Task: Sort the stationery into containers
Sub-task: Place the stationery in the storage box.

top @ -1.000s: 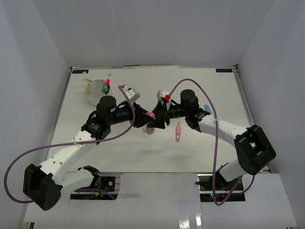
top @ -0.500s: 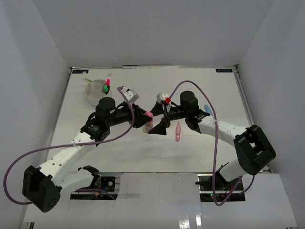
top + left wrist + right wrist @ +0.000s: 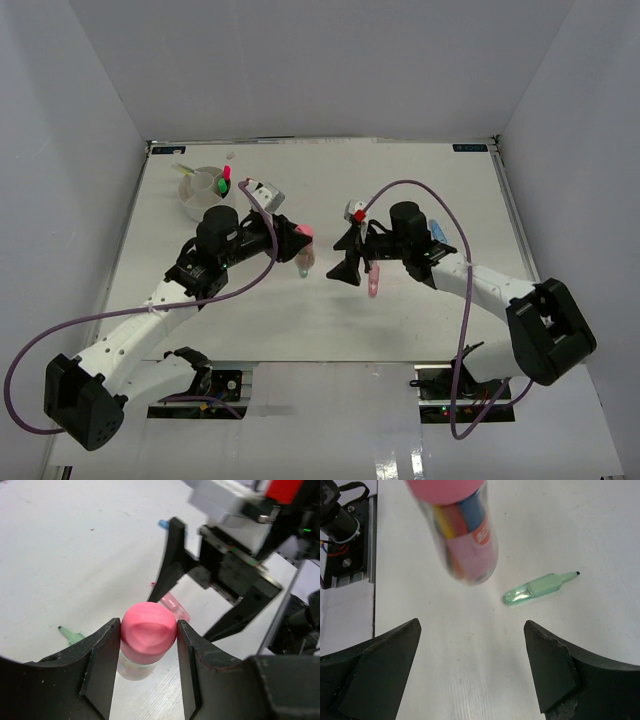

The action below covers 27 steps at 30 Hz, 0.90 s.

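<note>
Pink marker: lies flat on the table, nearest of the loose items, just beside the right gripper's fingers.
Right gripper: jaws spread wide with nothing between them, pointing towards the left gripper and standing apart from it.
Left gripper: pinching the pink-capped tube by its cap, one finger on each side.
Tube, position: held above the table mid-scene, clear body hanging below the cap; its lower end is clear of the surface.
Tube, contents: through the clear wall the right wrist view shows small coloured pieces packed inside, yellow, red, blue and pink.
Pale green marker: flat on the table near the tube, touching neither the tube nor a finger.
Blue item: on the table behind the right arm, too small to identify.
Organiser cup: round, low and white, at the far left of the table, well apart from both grippers.
Cup, contents: a green-capped marker and a pink marker stand at its right side; a thin pen leans at its far rim. Which compartment each occupies cannot be told.
</note>
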Each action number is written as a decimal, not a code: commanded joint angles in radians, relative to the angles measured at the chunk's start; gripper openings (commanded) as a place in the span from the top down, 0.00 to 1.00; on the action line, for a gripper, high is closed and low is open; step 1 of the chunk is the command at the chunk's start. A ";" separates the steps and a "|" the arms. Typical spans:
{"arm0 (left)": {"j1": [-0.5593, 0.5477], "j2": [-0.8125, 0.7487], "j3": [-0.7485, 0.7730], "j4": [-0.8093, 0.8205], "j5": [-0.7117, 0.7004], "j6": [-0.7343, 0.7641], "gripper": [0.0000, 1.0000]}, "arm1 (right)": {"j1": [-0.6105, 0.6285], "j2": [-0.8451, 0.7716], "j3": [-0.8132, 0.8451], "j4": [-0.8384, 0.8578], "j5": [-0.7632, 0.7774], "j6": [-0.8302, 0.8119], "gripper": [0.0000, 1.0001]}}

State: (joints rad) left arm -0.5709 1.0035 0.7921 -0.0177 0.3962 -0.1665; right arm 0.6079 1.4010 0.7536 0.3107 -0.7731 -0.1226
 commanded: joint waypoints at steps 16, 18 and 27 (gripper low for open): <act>0.156 0.055 0.168 0.180 -0.855 0.119 1.00 | -0.003 -0.410 -0.301 0.106 0.296 0.074 0.10; 0.218 0.084 0.199 0.183 -0.824 0.093 1.00 | -0.003 -0.408 -0.309 0.126 0.291 0.080 0.10; 0.476 0.211 0.257 0.297 -0.671 -0.031 1.00 | -0.003 -0.407 -0.323 0.156 0.242 0.098 0.10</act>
State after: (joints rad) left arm -0.1356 1.2102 0.9951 0.1825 -0.3500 -0.1406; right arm 0.6052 1.0080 0.4343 0.4049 -0.5079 -0.0345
